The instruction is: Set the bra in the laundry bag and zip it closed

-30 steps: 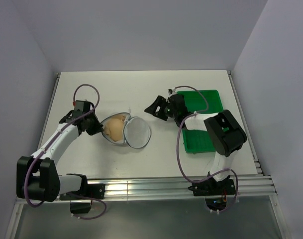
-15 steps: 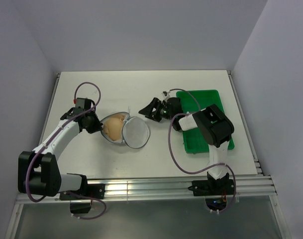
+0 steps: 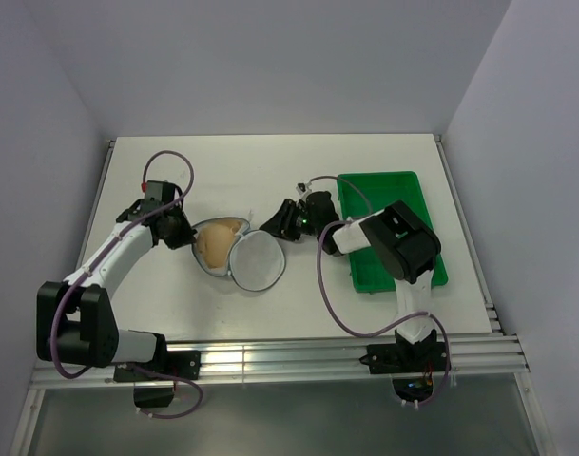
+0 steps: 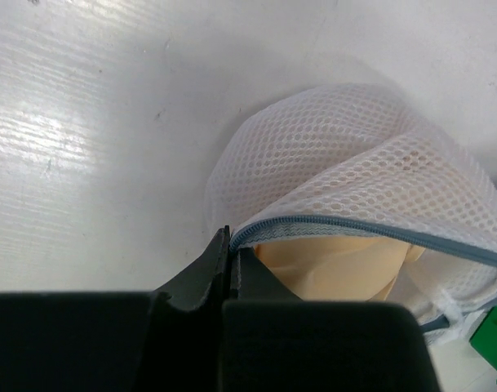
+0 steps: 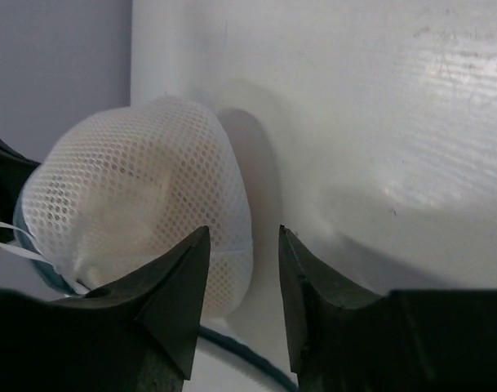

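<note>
White-mesh laundry bag (image 3: pixel 259 258) pinched at rim by left gripper (image 4: pixel 229 245); right gripper (image 5: pixel 244 234) reaches beside it, jaws parted.

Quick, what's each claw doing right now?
Left claw: closed, pinching the laundry bag by its zipper edge.
Right claw: open, holding nothing.

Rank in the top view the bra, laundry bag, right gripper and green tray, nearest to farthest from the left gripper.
1. laundry bag: rim pinched by the left gripper.
2. bra: inside the bag.
3. right gripper: at the bag's right edge.
4. green tray: far right.
</note>
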You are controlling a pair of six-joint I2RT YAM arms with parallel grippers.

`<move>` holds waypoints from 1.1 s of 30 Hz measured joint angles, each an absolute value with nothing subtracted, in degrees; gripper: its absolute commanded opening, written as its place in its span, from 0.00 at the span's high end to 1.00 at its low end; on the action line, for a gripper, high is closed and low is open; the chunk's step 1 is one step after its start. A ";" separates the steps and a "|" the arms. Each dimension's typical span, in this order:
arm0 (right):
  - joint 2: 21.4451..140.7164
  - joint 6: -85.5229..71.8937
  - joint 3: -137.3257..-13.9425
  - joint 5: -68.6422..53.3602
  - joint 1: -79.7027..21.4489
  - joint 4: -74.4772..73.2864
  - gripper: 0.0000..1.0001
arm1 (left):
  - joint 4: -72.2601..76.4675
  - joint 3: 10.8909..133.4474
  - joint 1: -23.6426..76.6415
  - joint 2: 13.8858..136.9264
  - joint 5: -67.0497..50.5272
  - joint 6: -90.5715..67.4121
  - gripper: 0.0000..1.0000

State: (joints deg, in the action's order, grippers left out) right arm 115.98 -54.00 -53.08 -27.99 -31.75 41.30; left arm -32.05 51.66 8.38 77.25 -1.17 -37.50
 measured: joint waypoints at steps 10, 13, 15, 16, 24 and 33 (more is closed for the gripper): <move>111.07 -52.75 -43.55 -33.19 -32.08 43.83 0.70 | -32.69 58.22 8.32 79.83 0.47 -37.08 1.00; 109.62 -53.08 -41.45 -35.53 -32.53 44.42 0.70 | -32.69 58.92 8.32 80.44 0.51 -37.06 1.00; 108.31 -53.10 -40.56 -36.60 -33.47 44.62 0.70 | -32.77 58.92 8.32 80.73 0.51 -37.06 1.00; 107.33 -53.10 -40.21 -37.30 -34.39 44.88 0.70 | -32.82 58.92 8.32 80.82 0.51 -37.06 1.00; 104.18 -56.71 -40.05 -41.60 -40.47 50.85 0.72 | -32.60 58.81 8.27 81.67 0.25 -37.08 1.00; 98.98 -56.47 -37.50 -37.91 -42.24 49.50 0.67 | -31.66 57.12 8.27 81.67 -0.49 -37.06 1.00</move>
